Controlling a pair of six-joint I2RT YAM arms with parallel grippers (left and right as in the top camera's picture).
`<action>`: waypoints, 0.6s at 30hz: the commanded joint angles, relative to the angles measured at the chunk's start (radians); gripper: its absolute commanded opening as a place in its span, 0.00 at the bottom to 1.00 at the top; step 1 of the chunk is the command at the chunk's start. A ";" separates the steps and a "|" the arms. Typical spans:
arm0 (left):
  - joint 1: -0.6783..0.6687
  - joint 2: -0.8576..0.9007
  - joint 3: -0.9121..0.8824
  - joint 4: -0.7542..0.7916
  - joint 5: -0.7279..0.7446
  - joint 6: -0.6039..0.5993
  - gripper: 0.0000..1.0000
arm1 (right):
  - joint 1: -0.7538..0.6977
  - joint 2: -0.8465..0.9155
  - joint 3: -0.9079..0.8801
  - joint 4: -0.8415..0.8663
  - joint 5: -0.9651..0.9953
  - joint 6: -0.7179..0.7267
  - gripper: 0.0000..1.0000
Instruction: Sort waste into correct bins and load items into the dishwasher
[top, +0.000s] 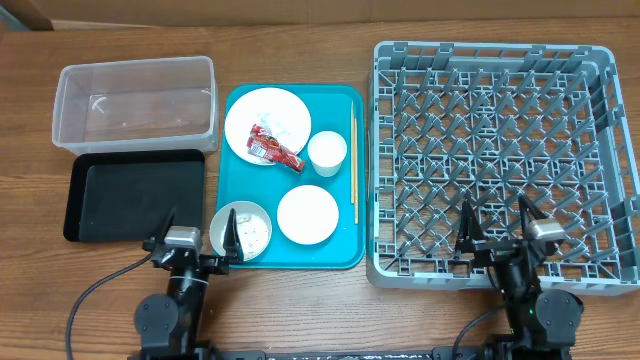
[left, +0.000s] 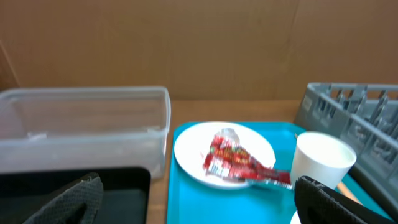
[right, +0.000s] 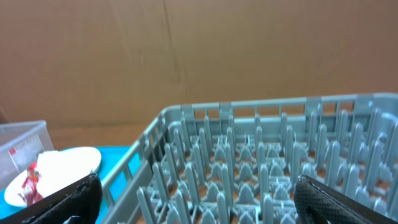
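A red wrapper (top: 273, 146) lies on a white plate (top: 267, 126) at the back of a teal tray (top: 240, 262); it also shows in the left wrist view (left: 239, 162). On the tray are a white cup (top: 327, 152), an empty white bowl (top: 307, 214), a bowl with food scraps (top: 241, 229) and wooden chopsticks (top: 354, 165). A clear tub (top: 136, 103) and a black tray (top: 134, 194) sit left. The grey dish rack (top: 505, 160) sits right. My left gripper (top: 196, 237) is open and empty at the front, over the black tray's near corner. My right gripper (top: 497, 223) is open and empty over the rack's front edge.
The cup (left: 320, 161) and plate (left: 224, 153) are ahead of the left gripper (left: 199, 202). The rack's pegs (right: 261, 168) fill the view ahead of the right gripper (right: 199, 199). A brown cardboard wall stands behind the table.
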 joint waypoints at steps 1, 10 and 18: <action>-0.006 0.034 0.124 -0.014 -0.014 -0.021 1.00 | 0.002 0.011 0.086 0.004 -0.006 0.000 1.00; -0.007 0.367 0.495 -0.119 -0.025 -0.002 1.00 | 0.002 0.256 0.356 -0.098 -0.006 0.000 1.00; -0.010 0.862 1.054 -0.504 0.011 -0.002 1.00 | 0.003 0.600 0.716 -0.317 -0.047 0.001 1.00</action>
